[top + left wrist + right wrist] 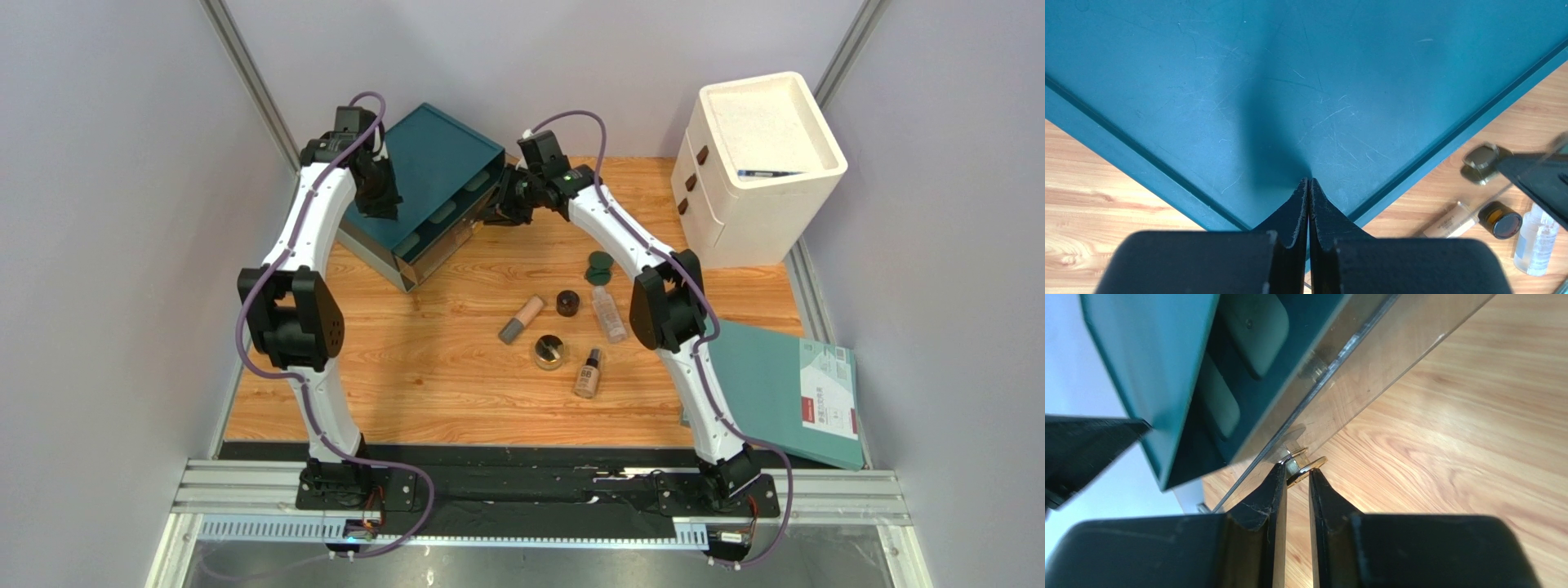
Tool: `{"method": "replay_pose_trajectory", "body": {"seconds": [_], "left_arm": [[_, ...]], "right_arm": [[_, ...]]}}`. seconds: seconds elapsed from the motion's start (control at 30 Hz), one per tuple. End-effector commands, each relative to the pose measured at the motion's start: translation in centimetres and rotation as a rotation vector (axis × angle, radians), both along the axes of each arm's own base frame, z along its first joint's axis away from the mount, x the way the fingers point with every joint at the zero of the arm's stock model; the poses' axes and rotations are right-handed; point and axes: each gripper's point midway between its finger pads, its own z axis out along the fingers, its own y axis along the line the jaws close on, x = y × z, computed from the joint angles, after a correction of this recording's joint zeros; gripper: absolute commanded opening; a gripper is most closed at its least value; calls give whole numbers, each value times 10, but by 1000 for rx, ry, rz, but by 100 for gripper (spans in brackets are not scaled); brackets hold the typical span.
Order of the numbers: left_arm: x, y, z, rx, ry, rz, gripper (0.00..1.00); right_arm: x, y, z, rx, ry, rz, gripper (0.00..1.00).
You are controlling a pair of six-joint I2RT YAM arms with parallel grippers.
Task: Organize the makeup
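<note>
Your right jaws are nearly closed, pinching the small gold knob (1300, 467) on the clear drawer front (1364, 373) of the teal drawer box (429, 184), your left jaws are fully closed with their tips against that box's top, and the makeup (550, 353) lies loose on the wooden surface (405, 368) to the box's right, nearer the arm bases.

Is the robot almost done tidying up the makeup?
Not nearly. Nothing is put away: the tube, jar, clear bottle, compact, beige bottle and green piece all lie on the table. The left pincer rests shut on the teal drawer box, and the right pincer pinches its gold knob. Left: pull it open and move all six.
</note>
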Motion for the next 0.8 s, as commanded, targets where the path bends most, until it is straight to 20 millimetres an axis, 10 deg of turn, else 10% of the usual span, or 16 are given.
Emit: {"method": "replay_pose_trajectory", "body": {"seconds": [0.0, 0.23, 0.77], "left_arm": [[-7, 7, -16, 20, 73, 25, 0], [-11, 15, -18, 58, 78, 57, 0], [-12, 9, -20, 32, 84, 26, 0]], "right_arm": [[-55, -61, -70, -302, 214, 55, 18], [-76, -72, -70, -322, 262, 79, 21], [-60, -110, -25, -504, 0, 107, 77]]}}
